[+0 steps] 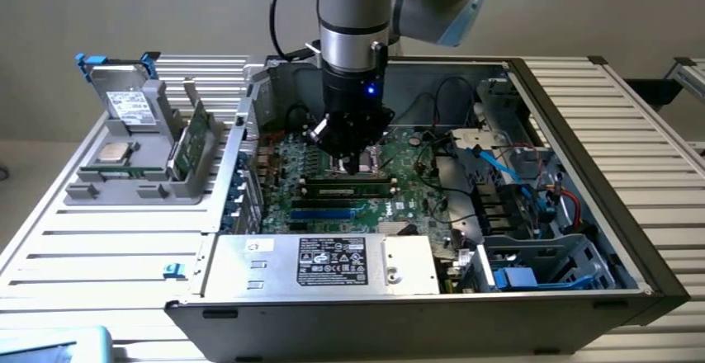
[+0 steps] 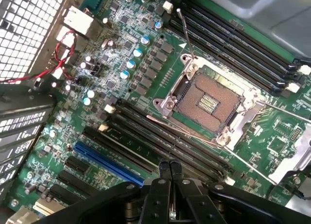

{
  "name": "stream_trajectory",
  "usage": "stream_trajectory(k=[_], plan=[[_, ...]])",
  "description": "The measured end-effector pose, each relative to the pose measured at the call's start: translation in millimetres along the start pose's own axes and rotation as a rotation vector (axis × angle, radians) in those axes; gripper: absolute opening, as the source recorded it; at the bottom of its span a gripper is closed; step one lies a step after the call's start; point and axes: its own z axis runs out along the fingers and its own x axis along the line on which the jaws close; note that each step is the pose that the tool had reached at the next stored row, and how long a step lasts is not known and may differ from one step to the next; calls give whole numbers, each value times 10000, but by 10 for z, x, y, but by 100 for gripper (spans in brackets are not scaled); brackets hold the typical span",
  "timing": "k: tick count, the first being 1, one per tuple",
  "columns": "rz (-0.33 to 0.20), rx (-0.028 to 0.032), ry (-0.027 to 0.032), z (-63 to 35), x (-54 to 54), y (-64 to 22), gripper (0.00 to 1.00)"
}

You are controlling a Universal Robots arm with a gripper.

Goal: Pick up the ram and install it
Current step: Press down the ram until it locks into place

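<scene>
The arm (image 1: pixel 352 16) reaches straight down into the open PC case (image 1: pixel 573 115), and the gripper (image 1: pixel 355 163) hangs low over the motherboard (image 1: pixel 414 161), near the middle of the board. Seen from the wrist, the fingers (image 2: pixel 164 169) are pressed together with nothing between them, their tips just above the long black slots (image 2: pixel 160 136) that run beside the bare CPU socket (image 2: pixel 206 102). A blue slot (image 2: pixel 104 158) lies next to those black ones, toward the board's edge. A ram (image 1: pixel 350 187) stick stands on edge in a slot just in front of the gripper in the exterior view, green with dark chips, upright from the board; the gripper is above it, not gripping it. Outside the case, on the slatted table (image 1: pixel 99 247) toward the exterior view's left edge, a grey holder (image 1: pixel 138 153) carries a green card (image 1: pixel 195 140) standing on edge. The power supply (image 1: pixel 319 261) lies along the case's near side.
</scene>
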Motion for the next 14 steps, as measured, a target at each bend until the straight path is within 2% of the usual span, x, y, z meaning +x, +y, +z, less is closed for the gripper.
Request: stream_trajectory(k=[14], plan=[[1826,-12,51,2,0,0,11]])
